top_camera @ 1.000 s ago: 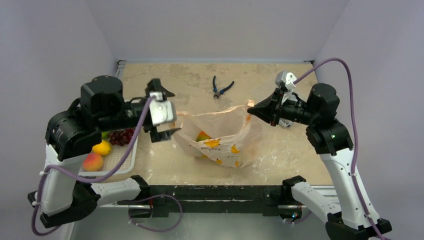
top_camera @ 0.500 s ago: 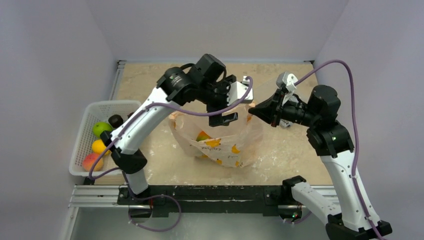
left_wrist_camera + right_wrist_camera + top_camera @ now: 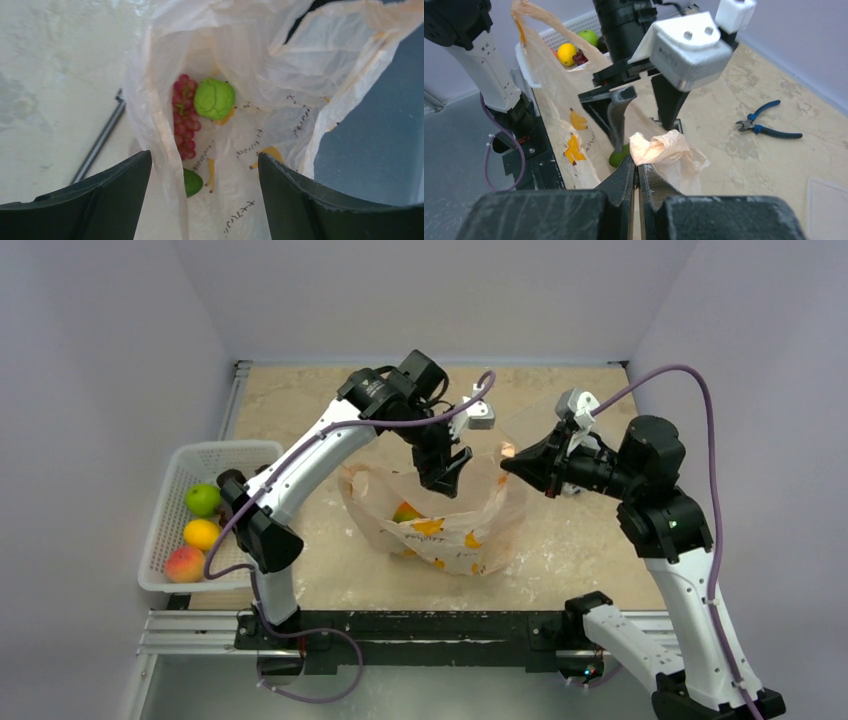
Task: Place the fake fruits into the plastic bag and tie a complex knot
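The plastic bag point(image 3: 440, 525) lies open mid-table. My right gripper point(image 3: 508, 462) is shut on a bunched bit of its rim point(image 3: 659, 147) and holds that side up; its jaws point(image 3: 636, 162) meet on the film. My left gripper point(image 3: 445, 472) points down over the bag's mouth, open and empty point(image 3: 205, 160); it also shows in the right wrist view point(image 3: 644, 112). Inside the bag lie a red grape bunch point(image 3: 185, 117), a green round fruit point(image 3: 214, 98) and another green fruit point(image 3: 192, 181). A green fruit point(image 3: 203, 499), a yellow citrus point(image 3: 201, 533), a dark red grape bunch and a mango point(image 3: 184, 564) remain in the basket.
The white mesh basket point(image 3: 200, 452) stands at the left table edge. Blue-handled pliers point(image 3: 769, 122) lie on the table behind the bag, hidden under the left arm in the top view. The bag's far handle loop point(image 3: 524, 15) stands up near the left arm.
My left arm swung from beside the basket to above the bag's mouth and turned downward. A dark red grape bunch still shows in the basket. The right gripper kept its hold.
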Controlling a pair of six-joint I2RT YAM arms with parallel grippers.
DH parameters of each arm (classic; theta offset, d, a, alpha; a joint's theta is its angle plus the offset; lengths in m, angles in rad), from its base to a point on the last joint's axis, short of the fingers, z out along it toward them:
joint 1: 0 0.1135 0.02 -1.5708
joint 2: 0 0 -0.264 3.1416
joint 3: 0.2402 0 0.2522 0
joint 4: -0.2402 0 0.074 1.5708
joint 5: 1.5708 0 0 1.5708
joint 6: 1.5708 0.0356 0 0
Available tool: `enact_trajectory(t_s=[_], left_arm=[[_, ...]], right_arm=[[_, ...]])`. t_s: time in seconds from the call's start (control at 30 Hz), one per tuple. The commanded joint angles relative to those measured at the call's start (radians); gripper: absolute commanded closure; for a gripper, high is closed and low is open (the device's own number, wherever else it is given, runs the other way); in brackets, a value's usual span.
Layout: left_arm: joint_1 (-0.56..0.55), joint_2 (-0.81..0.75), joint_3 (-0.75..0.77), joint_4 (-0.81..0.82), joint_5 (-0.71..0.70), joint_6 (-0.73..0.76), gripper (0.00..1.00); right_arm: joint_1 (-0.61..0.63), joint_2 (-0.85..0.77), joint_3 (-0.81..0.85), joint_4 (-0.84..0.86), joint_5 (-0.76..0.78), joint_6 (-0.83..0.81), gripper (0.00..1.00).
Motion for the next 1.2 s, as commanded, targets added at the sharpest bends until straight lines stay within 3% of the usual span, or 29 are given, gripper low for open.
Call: enact_trajectory(t_s=[0.0, 0.37, 0.67, 0.87, 0.97, 1.07, 1.17], left_arm=[[-0.022, -0.041, -0.095, -0.003, 0.157, 0.005, 0.23], [-0.033, -0.109, -0.249, 0.093, 0.313, -0.039, 0.12], [0.034, -0.075, -0.179, 0.066, 0.345, -0.053, 0.10], [-0.017, -0.075, -0.187, -0.002, 0.397, 0.002, 0.11], [-0.041, -0.084, -0.212, 0.014, 0.336, -0.001, 0.11], [-0.045, -0.120, -0.287, 0.129, 0.272, -0.076, 0.12], [-0.059, -0.163, -0.372, 0.235, 0.150, -0.108, 0.25]], right_arm=[[-0.001, -0.009, 0.016, -0.017, 0.060, -0.027, 1.00], [-0.001, 0.005, 0.007, -0.025, 0.059, -0.034, 1.00], [-0.002, -0.017, -0.021, -0.080, 0.021, -0.084, 1.00], [-0.001, -0.002, -0.025, -0.057, 0.067, -0.094, 1.00], [-0.001, 0.009, -0.018, -0.040, 0.080, -0.082, 1.00], [-0.001, 0.007, -0.009, -0.027, 0.095, -0.063, 1.00], [-0.001, 0.009, 0.008, -0.032, 0.117, -0.046, 1.00]])
